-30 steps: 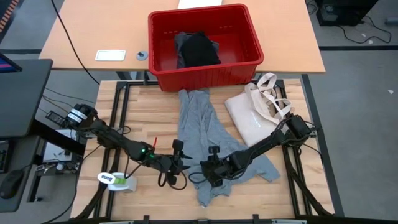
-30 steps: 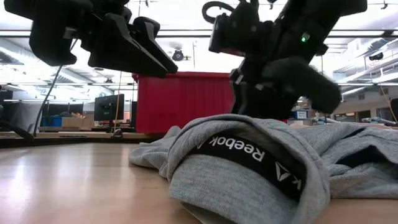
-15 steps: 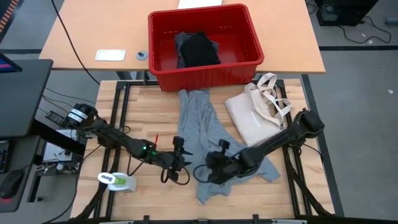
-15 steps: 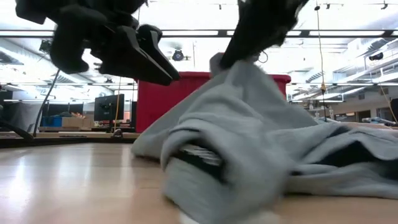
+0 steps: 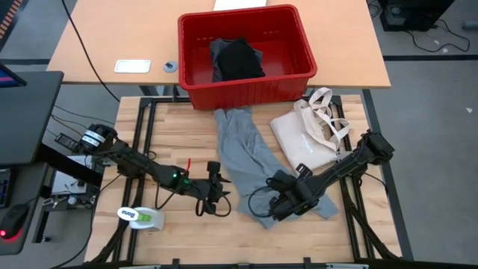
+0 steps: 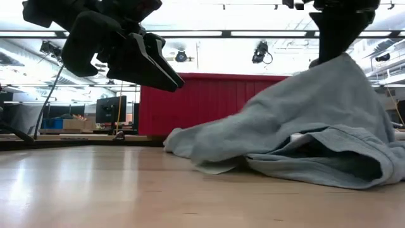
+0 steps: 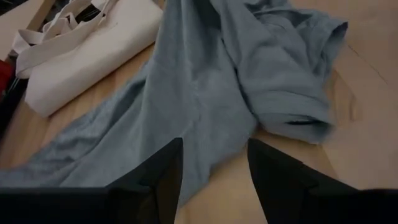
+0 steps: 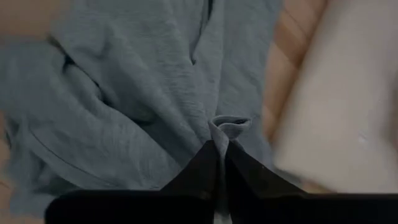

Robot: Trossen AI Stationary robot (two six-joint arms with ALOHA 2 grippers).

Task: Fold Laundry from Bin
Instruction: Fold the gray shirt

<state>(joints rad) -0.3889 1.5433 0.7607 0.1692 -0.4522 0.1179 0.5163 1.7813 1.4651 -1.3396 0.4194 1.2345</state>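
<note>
The light grey T-shirt (image 5: 243, 153) lies along the table's middle, its far end by the near wall of the red bin (image 5: 299, 78). A black garment (image 5: 240, 60) rests inside the bin. My right gripper (image 5: 279, 203) is shut on the shirt's near part and holds it raised in a peak (image 6: 342, 66). My left gripper (image 5: 222, 196) hovers open just left of the shirt, above the table. Its fingers (image 7: 163, 171) point toward the cloth and touch nothing. My right gripper pinches a small bunched fold of the T-shirt (image 8: 226, 126) between its two fingertips. It comes at the fold from above, pointing steeply down. The fold is lifted clear, and the cloth slopes down from it like a tent to the rest of the shirt (image 6: 285, 149) on the table.
A cream tote bag (image 5: 306, 134) lies right of the shirt, close to my right arm. A white and green object (image 5: 140, 217) sits at the near left. A white card (image 5: 132, 66) and a small ring (image 5: 170, 66) lie on the far table, left of the bin.
My right gripper has shut on the shirt's near part, rolled, and risen toward the table's right. The near end of the shirt is lifted and drawn rightward. The far end by the bin has stayed put.
</note>
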